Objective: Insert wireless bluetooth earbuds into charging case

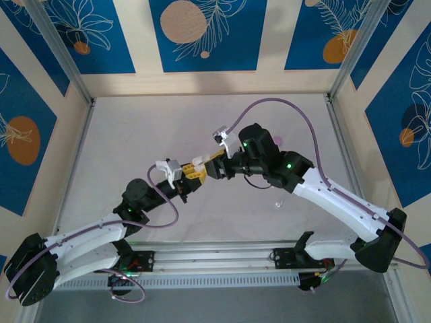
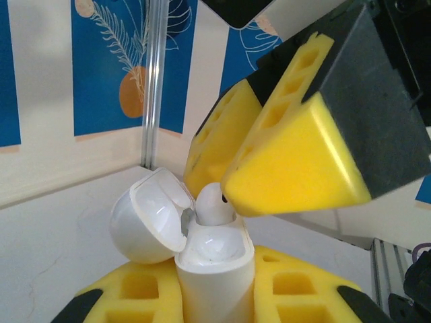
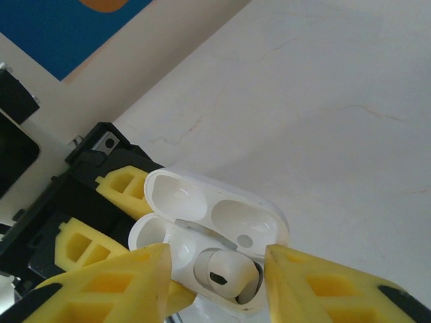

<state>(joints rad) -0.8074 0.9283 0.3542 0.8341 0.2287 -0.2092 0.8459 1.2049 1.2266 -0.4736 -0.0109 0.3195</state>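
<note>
The left gripper (image 2: 215,291) clamps the white case (image 3: 222,210), lid up; the right gripper (image 3: 217,259) is spread apart around an earbud (image 2: 214,202) seated inside.

The surface (image 1: 135,148) is a pale, off-white slab with faint thin veins running through it, seen close up from the right wrist. It is nearly bare. Metal frame posts (image 1: 60,54) rise at its far left and far right corners, and cream walls with blue panels close it in on the left, far and right sides. Along the near edge runs a metal rail (image 1: 222,259). One tiny pale object (image 1: 278,202) lies on the surface right of centre, toward the near side; it is too small to make out. Soft shadows fall across the middle.
</note>
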